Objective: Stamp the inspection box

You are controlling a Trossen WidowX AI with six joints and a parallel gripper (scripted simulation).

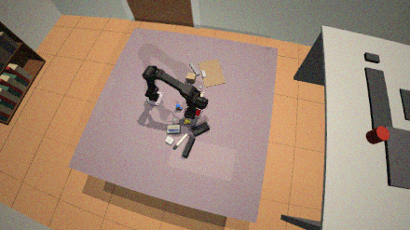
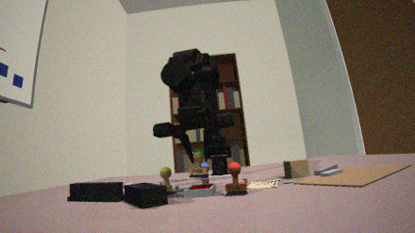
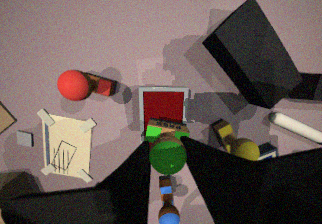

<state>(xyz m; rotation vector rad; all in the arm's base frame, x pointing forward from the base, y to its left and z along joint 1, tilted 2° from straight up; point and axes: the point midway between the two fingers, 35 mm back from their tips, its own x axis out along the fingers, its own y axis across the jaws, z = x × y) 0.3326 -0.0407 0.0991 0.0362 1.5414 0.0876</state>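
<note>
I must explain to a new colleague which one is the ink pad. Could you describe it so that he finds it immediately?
Start at the black arm in the middle of the purple table. Just ahead of its end effector, which holds the green-knobbed stamp, lies the ink pad. It is the only flat red square in a grey frame; the red-knobbed stamp beside it is round-topped.
</note>
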